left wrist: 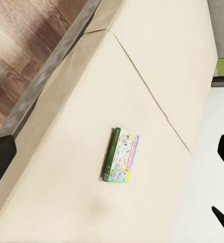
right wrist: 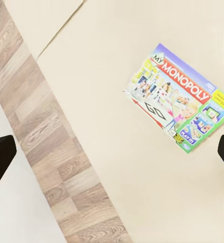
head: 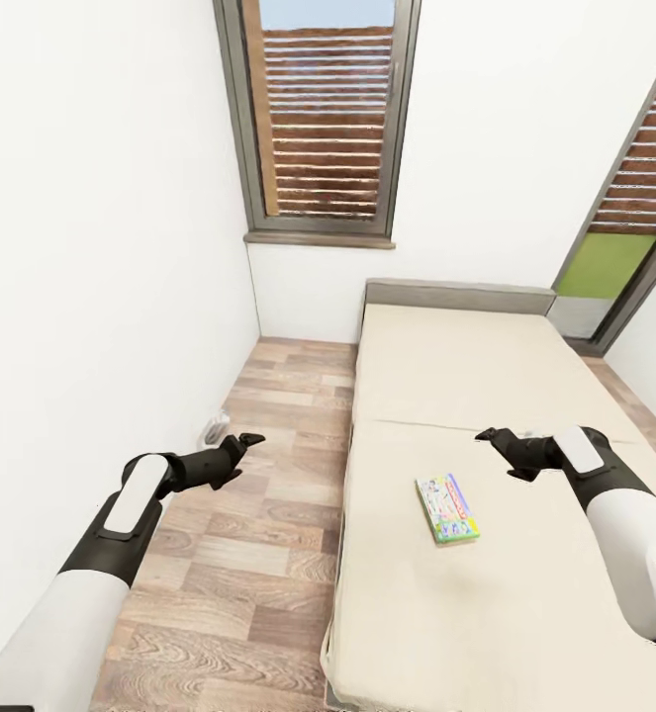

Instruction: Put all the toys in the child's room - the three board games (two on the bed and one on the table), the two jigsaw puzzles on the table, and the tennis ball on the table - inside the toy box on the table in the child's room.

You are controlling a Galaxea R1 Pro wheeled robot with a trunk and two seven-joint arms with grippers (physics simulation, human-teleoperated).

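Left gripper (head: 240, 455): raised over the wood floor (head: 258, 514), beside the bed; fingers apart, holding nothing.
Bed (head: 436, 613): cream mattress, right of the floor strip.
Monopoly box (head: 447, 507): flat on the mattress, near its middle, apart from both grippers.
Right gripper (head: 501, 453): above the mattress, just beyond the box; fingers spread, empty.

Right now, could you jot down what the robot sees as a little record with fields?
place: room with wood floor, window
bed: cream mattress, right of the floor strip
game box: Monopoly, lying flat on the bed
left gripper: open, empty, over the floor
right gripper: open, empty, above the bed, apart from the box
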